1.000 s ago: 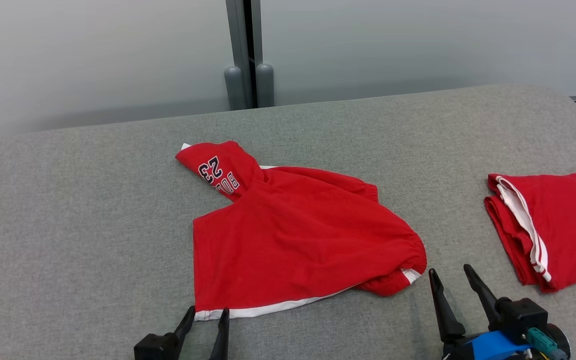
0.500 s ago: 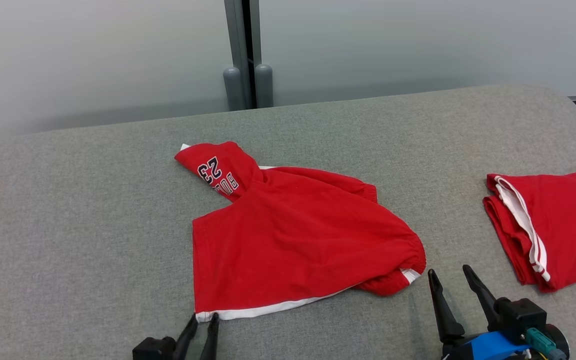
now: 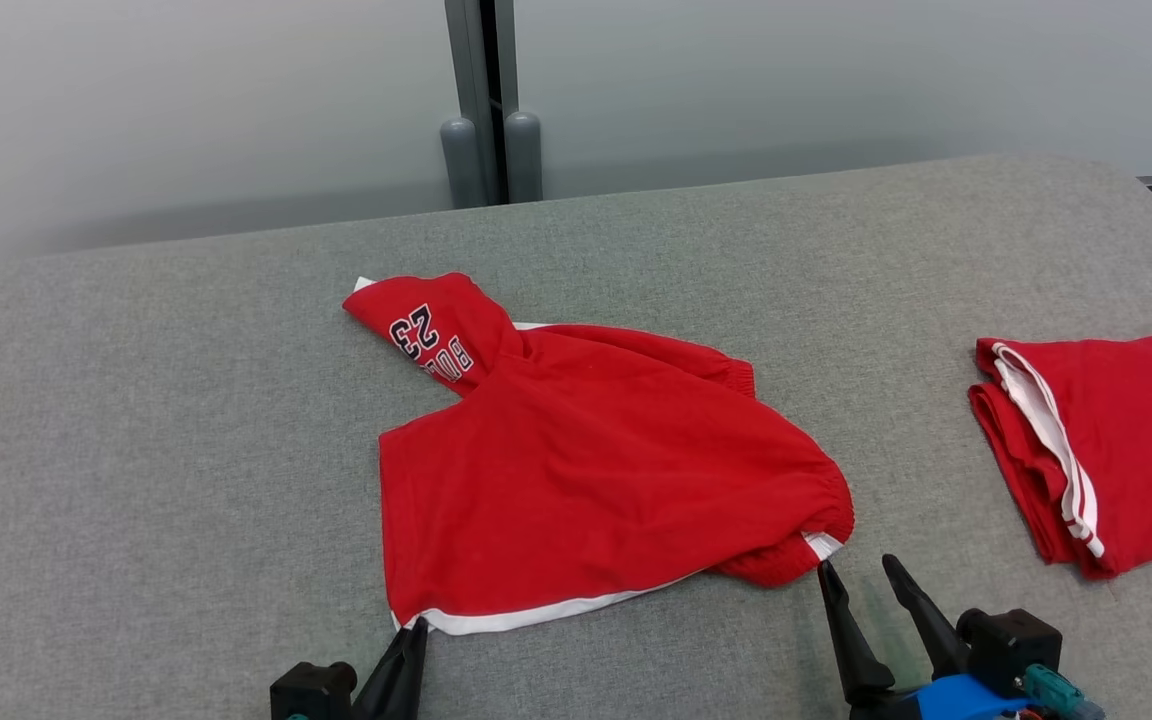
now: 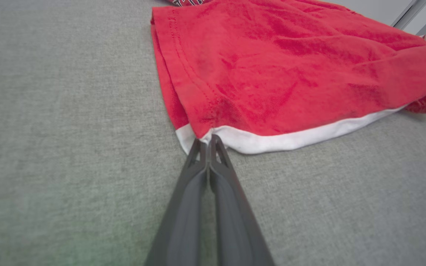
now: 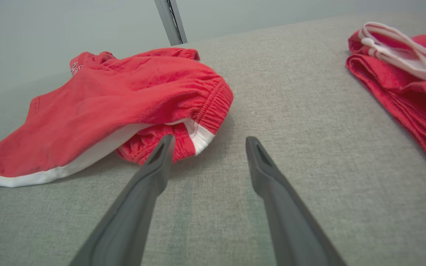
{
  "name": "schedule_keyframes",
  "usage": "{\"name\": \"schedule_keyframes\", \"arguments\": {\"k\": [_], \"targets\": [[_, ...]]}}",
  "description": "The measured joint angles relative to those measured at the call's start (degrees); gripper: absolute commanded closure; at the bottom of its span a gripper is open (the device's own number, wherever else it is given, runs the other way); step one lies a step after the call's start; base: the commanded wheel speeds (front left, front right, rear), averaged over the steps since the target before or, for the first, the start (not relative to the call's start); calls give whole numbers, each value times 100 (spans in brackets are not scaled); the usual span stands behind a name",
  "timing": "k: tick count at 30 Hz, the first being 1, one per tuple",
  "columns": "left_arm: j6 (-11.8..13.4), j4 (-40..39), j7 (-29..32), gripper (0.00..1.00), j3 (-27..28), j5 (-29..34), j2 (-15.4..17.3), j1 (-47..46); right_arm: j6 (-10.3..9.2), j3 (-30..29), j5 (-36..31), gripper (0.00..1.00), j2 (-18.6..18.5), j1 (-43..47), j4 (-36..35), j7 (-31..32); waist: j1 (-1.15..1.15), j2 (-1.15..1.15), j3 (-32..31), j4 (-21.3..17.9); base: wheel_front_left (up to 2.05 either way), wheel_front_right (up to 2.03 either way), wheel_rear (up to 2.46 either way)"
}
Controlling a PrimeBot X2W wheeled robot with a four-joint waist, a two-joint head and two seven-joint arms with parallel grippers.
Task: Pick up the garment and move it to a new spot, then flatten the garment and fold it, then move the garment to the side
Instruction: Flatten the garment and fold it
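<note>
The garment (image 3: 586,480) is a pair of red shorts with a white hem and a printed "23", lying crumpled in the middle of the grey cushioned surface (image 3: 136,450). My left gripper (image 3: 416,627) sits at its near left corner, and in the left wrist view the left gripper (image 4: 207,138) is shut with its tips pinching the white hem of the garment (image 4: 272,74). My right gripper (image 3: 854,563) stands open just off the near right corner. In the right wrist view the right gripper (image 5: 209,139) has its left finger beside the elastic band of the garment (image 5: 124,96), with nothing between the fingers.
A second red garment with white trim (image 3: 1116,440), folded, lies at the right edge of the surface and shows as a folded red garment (image 5: 401,85) in the right wrist view. A grey post (image 3: 481,150) and a pale wall stand behind the surface's far edge.
My left gripper has gone from open to shut at the garment's near left hem corner. The right gripper has edged left towards the garment, still open. The head view has shifted slightly.
</note>
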Motion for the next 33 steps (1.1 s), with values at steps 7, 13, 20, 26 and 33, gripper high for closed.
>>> {"name": "schedule_keyframes", "arguments": {"k": [7, 13, 20, 26, 33], "targets": [[-2, -34, -2, 100, -2, 42, 11, -64, 0, 58, 403, 4, 0, -215, 248, 1, 0, -1, 133, 78, 0, 0, 0], [-12, -83, -2, 100, -4, 47, 37, -141, 0, 91, 514, 12, 0, -422, 464, 1, 0, -1, 254, 164, 0, 0, 0], [-13, -120, -11, 100, 2, 58, 36, -219, 0, 148, 546, 100, 0, -522, 572, 1, 0, 0, 355, 224, 0, 0, 0], [-12, -285, -7, 100, 138, 101, 43, -241, 0, 134, 533, 100, 0, -481, 409, 1, 0, 0, 233, 228, 0, 0, 0], [-11, -1125, -1, 100, 583, 241, 57, -241, 0, 30, 361, 100, 0, -386, -281, 0, 0, 0, -170, 220, 0, 0, 0]]}}
